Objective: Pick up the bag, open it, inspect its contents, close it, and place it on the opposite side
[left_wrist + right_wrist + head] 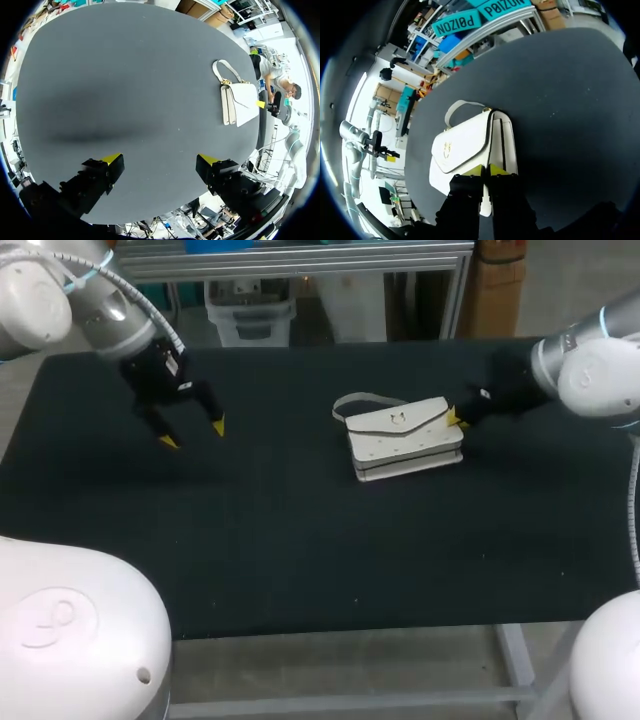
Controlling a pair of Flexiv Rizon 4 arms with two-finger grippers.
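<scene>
White handbag judged light, semi-stiff, slick. Its end is pinched by right gripper; left gripper is held spread, well apart.

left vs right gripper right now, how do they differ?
1. State: the left gripper is open, fingers wide apart; the right gripper has its fingers almost together, pinching the bag's edge.
2. Place: the left gripper is over bare table, well apart from the bag; the right gripper is at the bag's end nearest its own arm.
Shared: both have black fingers with yellow tips.
</scene>
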